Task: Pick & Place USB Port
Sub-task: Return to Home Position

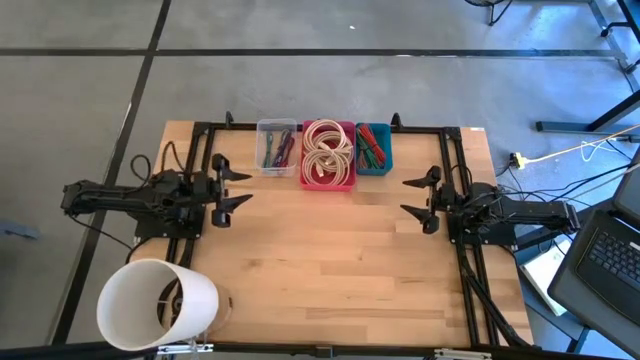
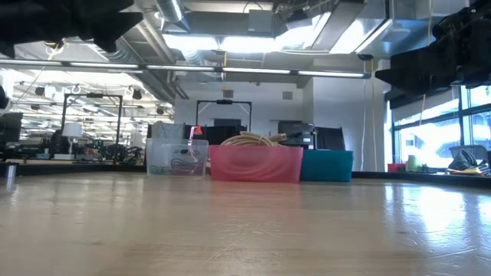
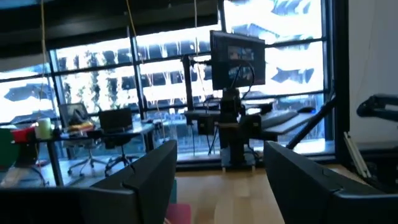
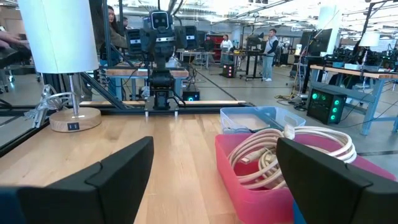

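Three bins stand in a row at the table's far edge. The clear bin holds dark and coloured cables, the pink bin holds coiled beige cables, and the teal bin holds red and green cables. I cannot make out a separate USB port. My left gripper hovers open at the table's left side, fingers pointing right. My right gripper hovers open at the right side, fingers pointing left. Both stand apart from the bins, and the low view shows them above the table.
A white lamp stands at the near left corner, its base on the wood. Bare wood lies between the grippers and toward the near edge. Black frame rails run along the table's sides. People stand in the room beyond.
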You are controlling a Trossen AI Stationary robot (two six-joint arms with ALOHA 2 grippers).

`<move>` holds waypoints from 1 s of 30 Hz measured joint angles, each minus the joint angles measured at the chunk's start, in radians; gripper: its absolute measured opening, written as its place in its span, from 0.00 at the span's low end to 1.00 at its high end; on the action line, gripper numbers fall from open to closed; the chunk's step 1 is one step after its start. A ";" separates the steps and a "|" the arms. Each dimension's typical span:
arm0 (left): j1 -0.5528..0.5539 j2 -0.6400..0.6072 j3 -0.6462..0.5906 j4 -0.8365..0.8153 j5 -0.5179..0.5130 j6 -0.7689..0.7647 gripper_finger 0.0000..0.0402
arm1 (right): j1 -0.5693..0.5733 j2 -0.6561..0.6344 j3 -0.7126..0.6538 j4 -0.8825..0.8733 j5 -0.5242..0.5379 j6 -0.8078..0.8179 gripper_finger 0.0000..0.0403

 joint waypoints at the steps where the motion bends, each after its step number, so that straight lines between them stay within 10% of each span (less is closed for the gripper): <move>1: 0.000 -0.023 -0.019 0.016 0.000 -0.002 0.58 | 0.000 0.000 0.000 0.000 0.000 0.000 0.85; 14: 0.000 -0.279 -0.148 -0.073 0.017 -0.060 0.58 | 0.000 0.000 0.000 0.000 0.000 0.000 0.85; 30: 0.076 -0.289 -0.148 -0.273 0.018 -0.161 0.58 | 0.000 0.000 0.000 0.000 0.000 0.000 0.85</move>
